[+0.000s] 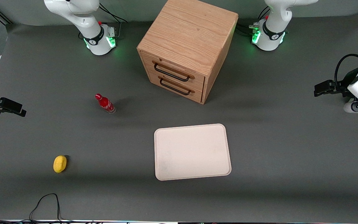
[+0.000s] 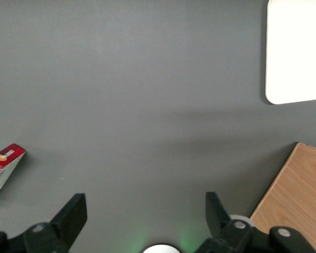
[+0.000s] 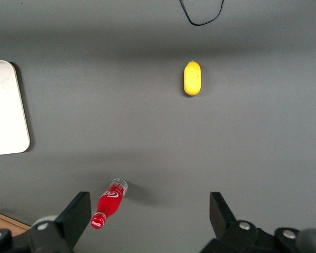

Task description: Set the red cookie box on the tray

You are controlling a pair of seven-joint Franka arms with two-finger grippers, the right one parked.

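The red cookie box (image 2: 2, 167) shows only in the left wrist view, and only as a corner: a red end with a white side panel, lying flat on the grey tabletop (image 2: 137, 105). It does not appear in the front view at all, so it must lie hidden behind the working arm as that camera frames it, toward the working arm's end. Nothing touches it.

The end effector (image 2: 145, 211) hangs above bare tabletop with its two fingers spread wide apart and nothing between them. In the front view it sits at the working arm's end (image 1: 323, 88), raised and well apart from the tray.

The tray (image 1: 192, 151) is empty and lies flat near the middle of the tabletop, nearer the front camera than the wooden drawer cabinet (image 1: 186, 46); its rounded corner (image 2: 295, 52) is also seen from the wrist, with the cabinet's top corner near it.

The task looks to be at its very start: the reach toward the box has not closed in. The next move calls for shifting the end effector sideways until the box is centred between the fingers, then descending. Since the box is thin and flat, the fingers will likely need to straddle its narrow width and go low to the tabletop.

A small red bottle (image 1: 105, 104) and a yellow object (image 1: 60, 164) stand toward the parked arm's end, clear of the likely path.
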